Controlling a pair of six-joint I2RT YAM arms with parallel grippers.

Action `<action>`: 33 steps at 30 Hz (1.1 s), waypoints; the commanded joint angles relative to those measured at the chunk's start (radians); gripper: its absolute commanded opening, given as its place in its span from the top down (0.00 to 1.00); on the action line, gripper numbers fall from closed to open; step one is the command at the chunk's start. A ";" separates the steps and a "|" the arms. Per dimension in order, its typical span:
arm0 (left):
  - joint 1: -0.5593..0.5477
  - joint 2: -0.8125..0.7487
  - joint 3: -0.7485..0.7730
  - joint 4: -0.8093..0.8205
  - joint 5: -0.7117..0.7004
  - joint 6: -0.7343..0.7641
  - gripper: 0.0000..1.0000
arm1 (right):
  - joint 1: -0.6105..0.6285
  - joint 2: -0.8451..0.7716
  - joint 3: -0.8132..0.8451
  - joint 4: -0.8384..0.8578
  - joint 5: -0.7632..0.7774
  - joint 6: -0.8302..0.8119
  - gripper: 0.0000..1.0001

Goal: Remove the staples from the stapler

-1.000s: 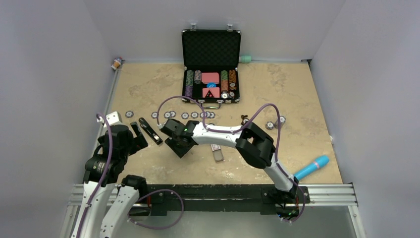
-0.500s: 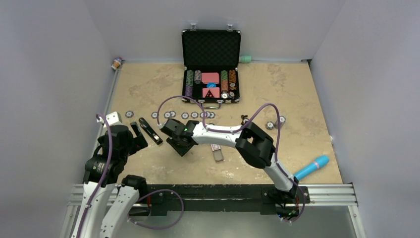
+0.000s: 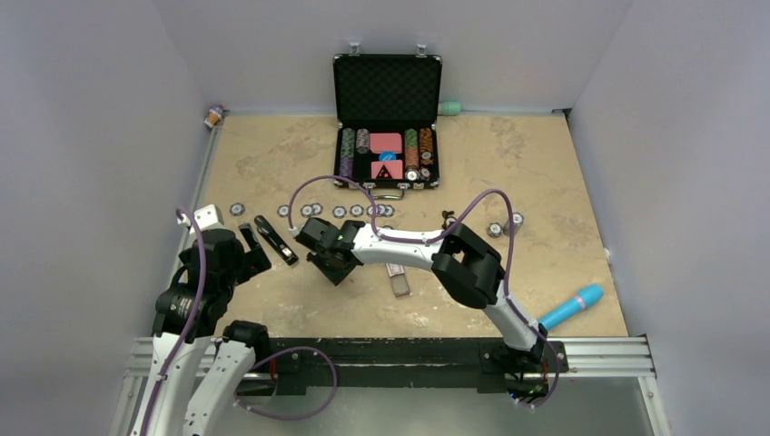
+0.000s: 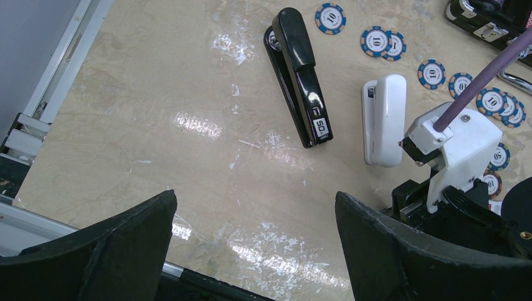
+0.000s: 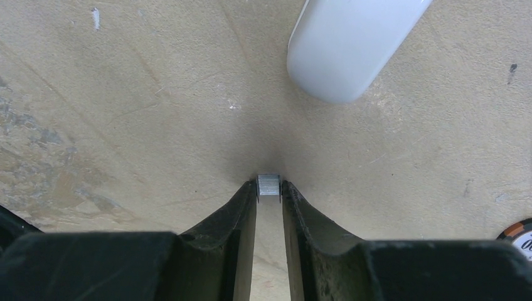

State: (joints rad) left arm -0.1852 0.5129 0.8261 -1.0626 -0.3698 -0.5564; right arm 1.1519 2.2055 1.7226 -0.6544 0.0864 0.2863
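Observation:
The black stapler (image 3: 275, 240) lies closed on the table at the left, and also shows in the left wrist view (image 4: 298, 75). My left gripper (image 4: 254, 200) is open and empty, on the near side of the stapler and apart from it. In the top view it (image 3: 243, 243) sits just left of the stapler. My right gripper (image 5: 269, 188) is shut on a small silvery strip of staples (image 5: 268, 183), pinched between its fingertips close over the table. In the top view the right gripper (image 3: 332, 265) is just right of the stapler.
A white oblong block (image 4: 384, 119) lies right of the stapler, just beyond the right fingertips (image 5: 351, 44). Poker chips (image 3: 339, 212) lie in a row behind. An open chip case (image 3: 387, 118) stands at the back. A clear little box (image 3: 398, 277) and a blue cylinder (image 3: 572, 306) lie to the right.
My right gripper has closed further around the staples. The left arm and the stapler have not moved.

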 commanded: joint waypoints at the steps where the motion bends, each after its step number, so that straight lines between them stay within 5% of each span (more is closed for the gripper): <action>1: 0.003 -0.004 0.001 0.030 -0.001 0.004 0.00 | 0.008 -0.005 0.032 -0.040 0.004 -0.016 0.75; 24: 0.003 -0.007 0.001 0.027 -0.005 0.002 0.00 | -0.008 -0.084 0.107 -0.123 0.054 -0.024 0.78; 33: 0.001 -0.009 0.000 0.024 -0.010 -0.002 0.00 | -0.079 -0.229 0.003 -0.143 0.053 0.031 0.79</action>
State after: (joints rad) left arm -0.1856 0.5110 0.8261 -1.0626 -0.3702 -0.5564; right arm 1.1168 2.1017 1.7691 -0.7795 0.1143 0.2790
